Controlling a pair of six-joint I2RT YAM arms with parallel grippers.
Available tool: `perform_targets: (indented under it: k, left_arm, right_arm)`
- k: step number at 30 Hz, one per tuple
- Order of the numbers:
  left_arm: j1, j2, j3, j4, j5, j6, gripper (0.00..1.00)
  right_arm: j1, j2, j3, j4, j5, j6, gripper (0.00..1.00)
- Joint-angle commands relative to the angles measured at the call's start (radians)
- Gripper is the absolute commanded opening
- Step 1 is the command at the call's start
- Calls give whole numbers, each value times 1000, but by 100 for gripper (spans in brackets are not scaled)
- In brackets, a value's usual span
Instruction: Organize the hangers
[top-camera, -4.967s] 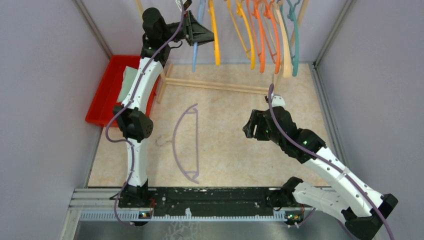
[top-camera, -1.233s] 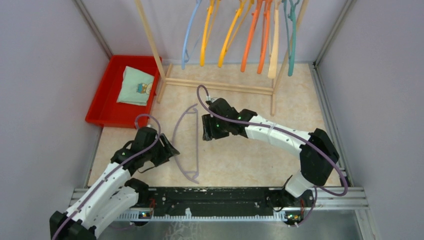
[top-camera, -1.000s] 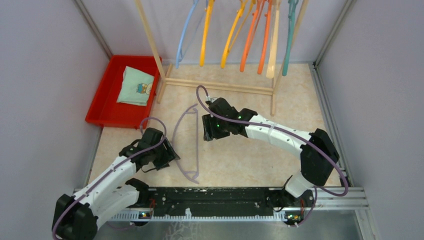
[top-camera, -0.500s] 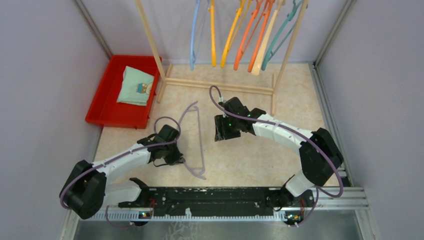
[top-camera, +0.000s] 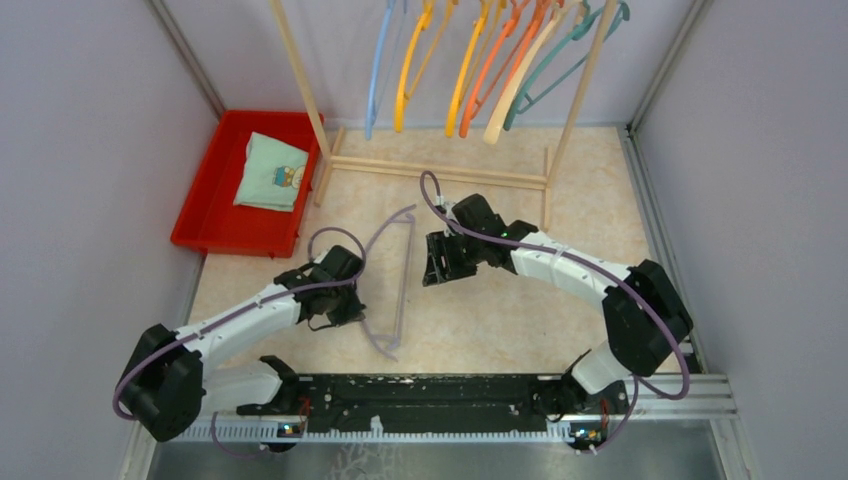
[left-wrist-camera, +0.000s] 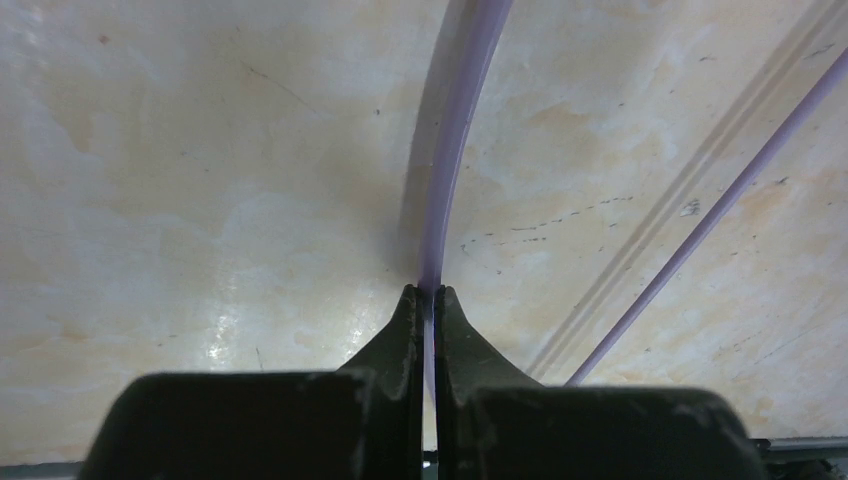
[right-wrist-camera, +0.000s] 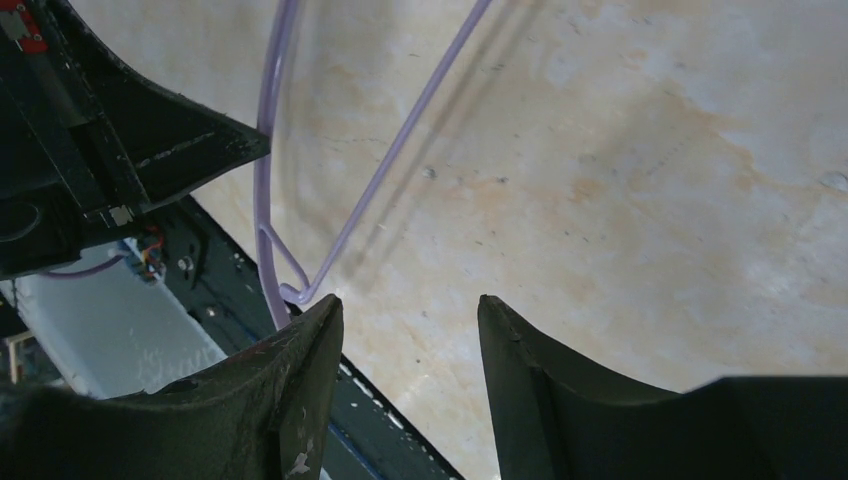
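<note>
Red bin (top-camera: 208, 203) holds, apparently, one folded cloth (top-camera: 272, 172); lavender hanger (top-camera: 403, 270) is outside.

White arm links (top-camera: 250, 316), black joints (top-camera: 640, 322), purple cables (top-camera: 334, 231).

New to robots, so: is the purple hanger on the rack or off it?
Off it. The lavender hanger is down at the tabletop before the wooden rack, the left gripper shut on its curved arm.
</note>
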Motion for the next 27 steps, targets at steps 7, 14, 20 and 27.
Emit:
perform_targets:
  k: [7, 14, 20, 27]
  left_arm:
    - [-8, -62, 123, 7, -49, -1, 0]
    - [-18, -64, 89, 44, -45, -16, 0]
    - [-26, -44, 85, 64, -48, -9, 0]
    - [-29, -6, 94, 92, -39, 9, 0]
  right_arm:
    - [-9, 177, 31, 279, -240, 127, 53]
    - [-9, 277, 58, 448, -272, 295, 52]
    - [-9, 278, 32, 543, -318, 366, 52]
    - [-9, 235, 5, 588, -351, 384, 54]
